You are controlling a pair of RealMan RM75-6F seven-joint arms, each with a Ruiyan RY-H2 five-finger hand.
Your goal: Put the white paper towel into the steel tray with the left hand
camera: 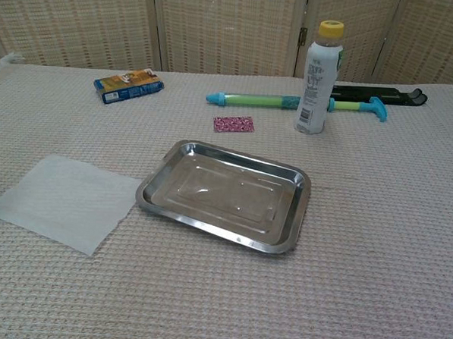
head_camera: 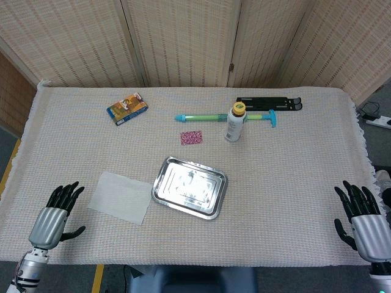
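Waiting at the near edge of the table, the left hand (head_camera: 54,218) sits with fingers spread and nothing in it — the reach hasn't begun, so I'd call this the very start of the job. The white paper towel (head_camera: 120,196) lies flat on the cloth just ahead of that hand and a touch toward the robot's right, and just beyond its right-hand edge sits the steel tray (head_camera: 162,173), nearly touching it, bare inside as the chest view shows. The next move, as I read it, is a short reach forward, then a pinch on a thin flat sheet — tricky, since there's no raised edge to catch and the woven cloth may bunch under the fingers. The right hand (head_camera: 364,221) is far across at the other corner, fingers apart and empty too, out of the play. Further out from the left hand, well past the tray, are a small pink packet (head_camera: 192,138), a white bottle (head_camera: 234,122) standing upright, a green and blue tube (head_camera: 223,116), a black stand (head_camera: 270,104) and a blue snack pack (head_camera: 127,108). Nothing stands between hand, towel and tray.
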